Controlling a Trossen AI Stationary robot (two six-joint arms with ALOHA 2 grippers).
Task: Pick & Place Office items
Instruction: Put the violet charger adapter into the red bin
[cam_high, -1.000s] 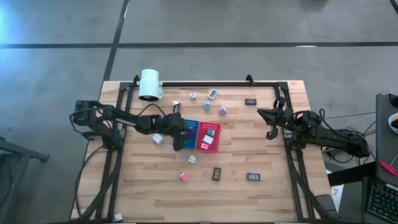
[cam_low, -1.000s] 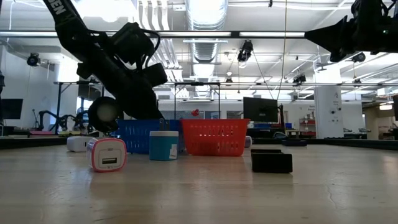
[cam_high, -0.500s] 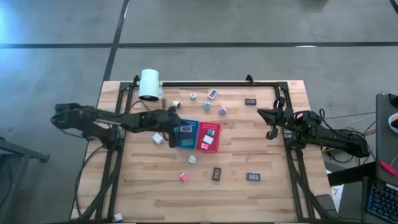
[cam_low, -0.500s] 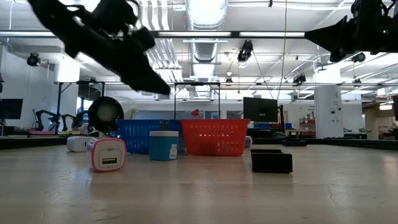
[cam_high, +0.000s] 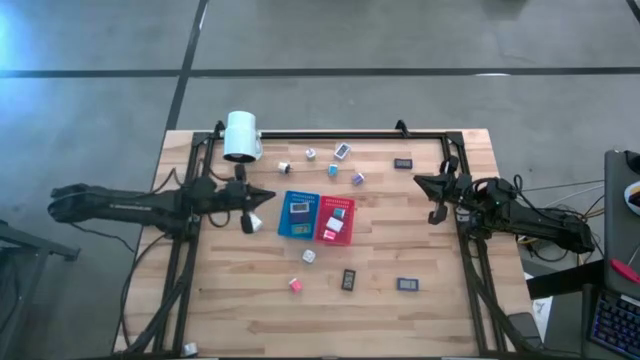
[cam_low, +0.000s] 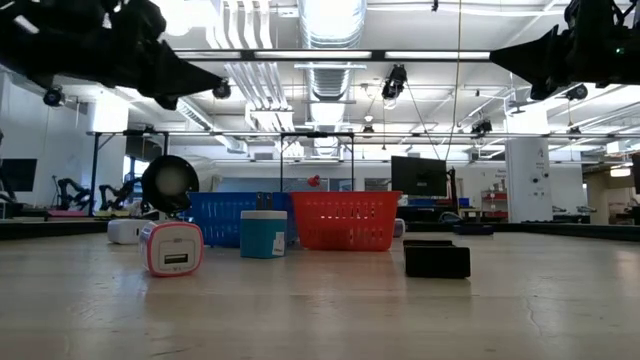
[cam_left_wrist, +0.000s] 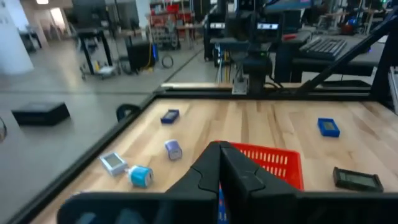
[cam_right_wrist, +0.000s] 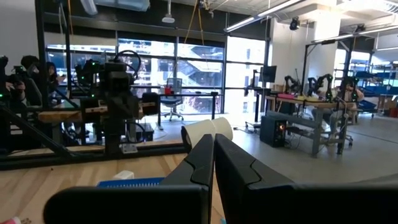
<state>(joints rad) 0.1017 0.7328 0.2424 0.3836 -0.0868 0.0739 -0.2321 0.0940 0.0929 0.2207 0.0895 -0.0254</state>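
The left gripper hangs over the left part of the desk, its jaws pressed together on nothing, just beside a white cube and a short way from the blue tray. The right gripper waits over the right edge of the desk, jaws likewise pressed together and empty.

The blue tray and the red tray stand side by side, touching, near the middle of the desk. A small dark-faced item lies in the blue tray; a teal cube, a white cube and a pink piece lie in the red tray.

Toward the far edge sit several small cubes and a dark flat rectangle, with the big white cylinder near the far left corner. Toward the near edge lie a pink cube, a white cube, a dark rectangle and a blue-edged rectangle, all apart from one another.
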